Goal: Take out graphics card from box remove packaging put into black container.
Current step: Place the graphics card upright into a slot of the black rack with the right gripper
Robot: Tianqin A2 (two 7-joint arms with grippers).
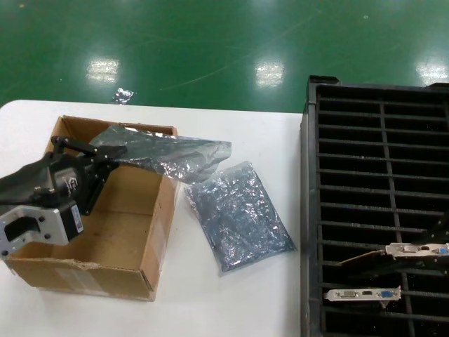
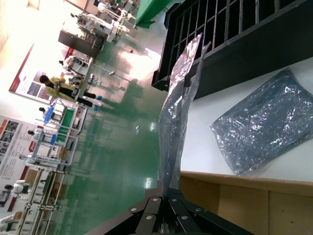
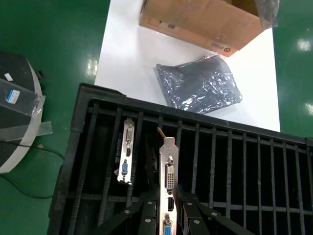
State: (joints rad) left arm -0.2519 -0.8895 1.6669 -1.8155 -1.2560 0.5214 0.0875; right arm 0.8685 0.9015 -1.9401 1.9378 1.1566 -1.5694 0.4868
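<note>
We note the left gripper (image 1: 105, 163) over the box (image 1: 133, 232), pinching an empty antistatic bag (image 1: 168, 154). Right gripper (image 3: 168, 203) clamps the graphics card (image 3: 167, 196) upright in the black container (image 1: 379, 175), near-right on the bench (image 1: 231, 295).

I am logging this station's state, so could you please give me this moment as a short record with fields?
left gripper: over the box, shut on an empty antistatic bag held out above the box's far rim
right gripper: above the black container, shut on a graphics card standing bracket-up in a slot
second graphics card: already in a neighbouring slot
second bag: lying flat on the white table between box and container
box contents: no card visible inside
</note>
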